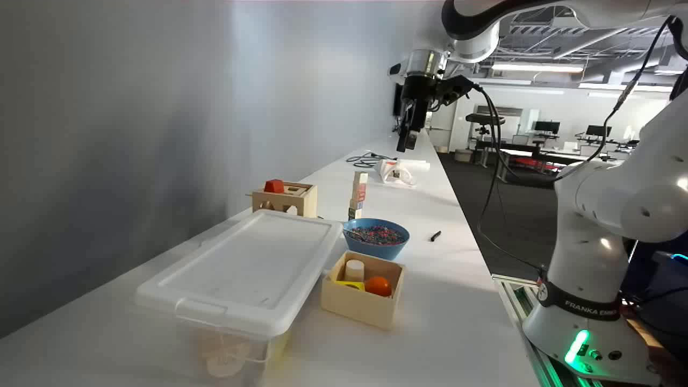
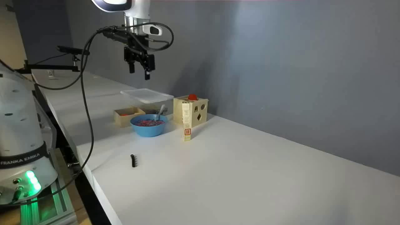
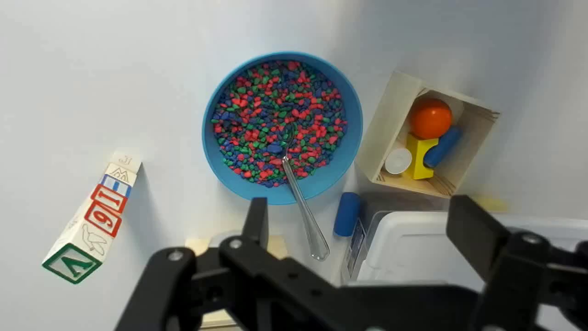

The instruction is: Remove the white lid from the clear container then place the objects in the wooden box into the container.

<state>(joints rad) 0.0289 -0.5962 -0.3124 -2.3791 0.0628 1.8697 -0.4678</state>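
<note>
White plastic first on the list: the lid (image 1: 239, 266) sits on top of the clear container (image 1: 244, 352), near left in an exterior view, its long axis running from near to far along the wall (image 1: 161, 134). And the hand (image 1: 407, 146)? High up, well apart from it, fingers (image 2: 147, 74) spread wide, nothing between them. So from the hand the lid lies below, left and nearer, and the coming move should turn on that line. Just right of the lid stands the wooden box (image 1: 355, 312), with orange ball (image 1: 378, 286), yellow block (image 1: 351, 284) and white peg (image 1: 355, 270) inside, plus a blue peg (image 3: 442, 146) that shows in the wrist view. Lid comes off first, by the look of it! It seems too broad to span, so a rim grip looks likelier; whether it's latched, there's no telling.
</note>
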